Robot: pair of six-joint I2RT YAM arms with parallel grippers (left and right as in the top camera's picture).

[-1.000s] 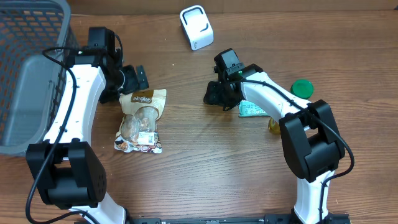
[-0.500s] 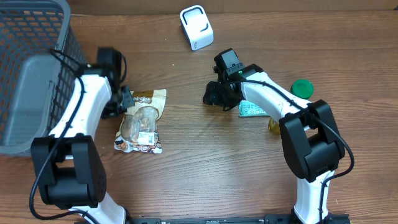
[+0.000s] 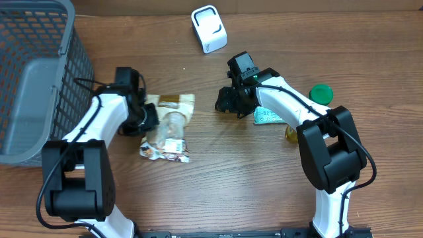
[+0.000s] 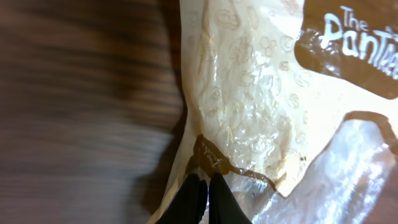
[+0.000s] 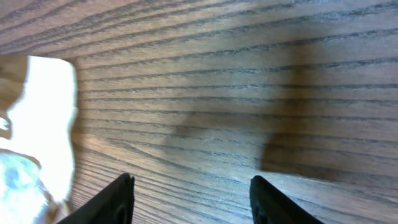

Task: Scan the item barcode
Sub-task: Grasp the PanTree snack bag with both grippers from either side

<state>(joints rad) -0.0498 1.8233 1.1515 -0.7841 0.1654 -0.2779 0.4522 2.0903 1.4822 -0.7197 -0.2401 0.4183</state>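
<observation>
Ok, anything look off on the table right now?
The snack pouch lies askew, its lower end crumpled, and the left pincer is shut on only its edge, so the grip looks marginal. The right pincer is open over bare table. Nothing spilled.

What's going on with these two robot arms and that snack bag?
The left arm has its jaws pinched shut on the edge of the snack bag, which lies on the wooden table. The right arm holds nothing; its jaws stand open over bare wood near the bag. The white scanner sits at the table's far edge, apart from the bag, so no scanning is happening yet.
</observation>
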